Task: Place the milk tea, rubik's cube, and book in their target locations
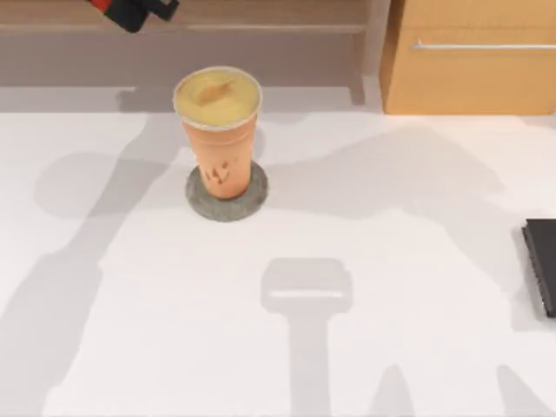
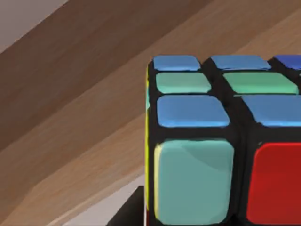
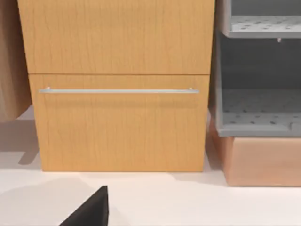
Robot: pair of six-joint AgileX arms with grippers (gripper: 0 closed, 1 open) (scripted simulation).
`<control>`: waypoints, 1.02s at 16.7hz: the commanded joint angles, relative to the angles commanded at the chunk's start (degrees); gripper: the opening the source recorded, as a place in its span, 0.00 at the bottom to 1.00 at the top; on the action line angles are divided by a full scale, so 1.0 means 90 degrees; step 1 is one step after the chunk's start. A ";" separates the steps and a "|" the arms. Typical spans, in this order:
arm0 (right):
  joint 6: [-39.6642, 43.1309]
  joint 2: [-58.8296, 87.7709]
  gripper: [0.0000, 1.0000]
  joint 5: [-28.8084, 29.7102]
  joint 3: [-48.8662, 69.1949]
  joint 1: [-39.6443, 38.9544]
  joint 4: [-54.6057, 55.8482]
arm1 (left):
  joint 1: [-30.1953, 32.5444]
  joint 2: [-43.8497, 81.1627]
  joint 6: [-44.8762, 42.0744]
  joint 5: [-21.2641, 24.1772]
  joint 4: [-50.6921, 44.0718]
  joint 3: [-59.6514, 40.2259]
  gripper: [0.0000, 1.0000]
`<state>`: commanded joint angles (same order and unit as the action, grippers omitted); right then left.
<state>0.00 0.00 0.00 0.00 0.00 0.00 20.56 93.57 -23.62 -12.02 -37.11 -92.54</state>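
Note:
The milk tea (image 1: pixel 217 130), an orange-tan cup with a yellow-tan top, stands upright on the round grey coaster (image 1: pixel 228 198) at the table's left-centre. At the back left, over the wooden shelf, my left gripper (image 1: pixel 132 12) is shut on the rubik's cube (image 2: pixel 221 141). The cube's blue, green, teal and red stickers sit close to the left wrist camera, with brown boards behind. A flat black slab (image 1: pixel 540 265) lies at the table's right edge. The book is this slab. A dark wedge (image 3: pixel 89 212) at the right wrist view's edge looks like part of my right gripper.
A wooden drawer cabinet (image 1: pixel 469 56) with a metal handle (image 3: pixel 117 91) stands at the back right. Beside it is a grey perforated shelf unit (image 3: pixel 258 108). A low wooden shelf (image 1: pixel 261 35) runs along the back. The white tabletop (image 1: pixel 347 347) is open in front.

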 joint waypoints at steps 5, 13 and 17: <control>0.0000 0.0000 1.00 0.0000 0.0000 0.0000 0.0000 | 0.1367 0.0261 0.0946 -0.1533 0.2578 -0.0911 0.00; 0.0000 0.0000 1.00 0.0000 0.0000 0.0000 0.0000 | 0.2380 0.1406 0.2488 -0.3026 0.4673 -0.1052 0.00; 0.0000 0.0000 1.00 0.0000 0.0000 0.0000 0.0000 | 0.2351 0.1389 0.2471 -0.3011 0.4656 -0.1041 0.00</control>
<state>0.00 0.00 0.00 0.00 0.00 0.00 41.72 106.07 -1.38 -39.12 4.80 -101.91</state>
